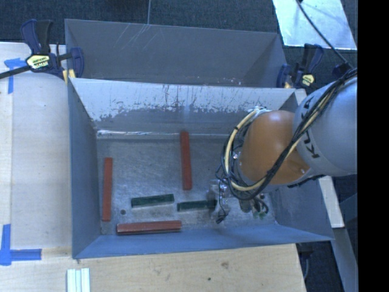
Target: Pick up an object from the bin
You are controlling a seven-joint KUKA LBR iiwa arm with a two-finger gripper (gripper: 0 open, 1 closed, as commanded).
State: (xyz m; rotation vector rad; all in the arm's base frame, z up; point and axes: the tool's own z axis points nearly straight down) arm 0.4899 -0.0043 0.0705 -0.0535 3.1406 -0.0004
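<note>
Grey bin [82,163] floor is strewn with red bars [149,227] and green bars [152,201]. The gripper [220,208] is located at the right end of the right green bar [193,205], near the front wall. Its opening state cannot be determined.

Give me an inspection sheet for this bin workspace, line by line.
Surface: grey bin floor, scuffed, mostly bare.
Job's things: centre red-brown stick; left red-brown stick; near red-brown stick; left green stick; right green stick.
Clutter: nothing seen.
Grippers: gripper low at the right green stick's right end.
Cables: yellow and black cables looped round the orange wrist cover.
Surroundings: blue clamps at the bin's back rim; wooden tabletop with blue tape at left.
</note>
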